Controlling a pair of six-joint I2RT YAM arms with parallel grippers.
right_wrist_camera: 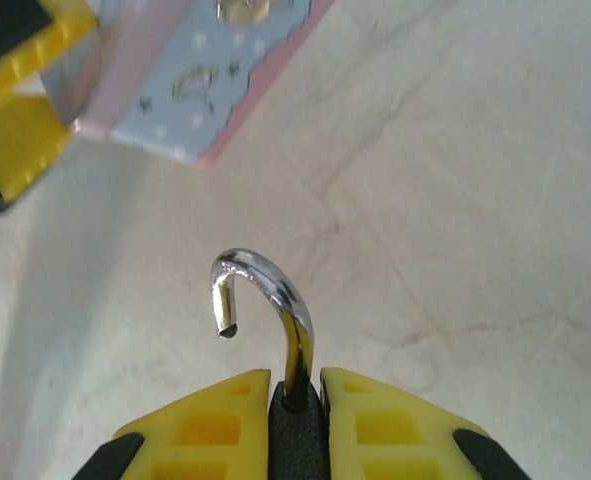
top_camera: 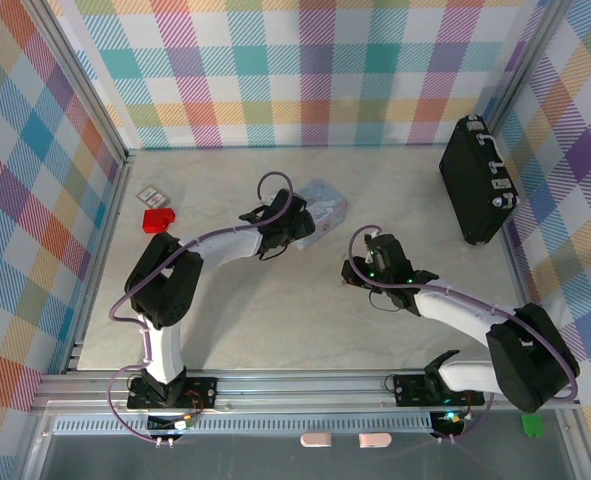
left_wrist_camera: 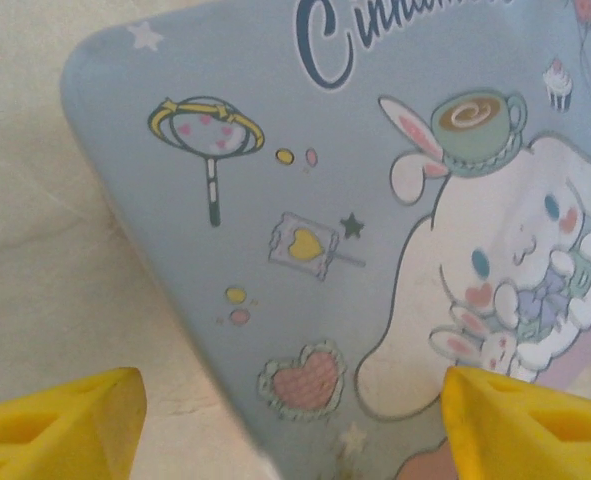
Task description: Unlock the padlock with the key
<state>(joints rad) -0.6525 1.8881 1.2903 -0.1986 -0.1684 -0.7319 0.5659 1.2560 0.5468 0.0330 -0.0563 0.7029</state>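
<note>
blue tin [top_camera: 330,200] mid-table | red block [top_camera: 158,220] left | black case [top_camera: 478,180] right

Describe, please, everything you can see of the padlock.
The padlock is tiny: a dark, blocky body and a thin, shiny silver shackle that looks like metal. The right gripper holds it, jaws shut on either side of the body, so little of the body shows. The shackle sticks out past the jaws and hooks over; its free end hangs in the air, out of the body, so the lock looks open.
</note>
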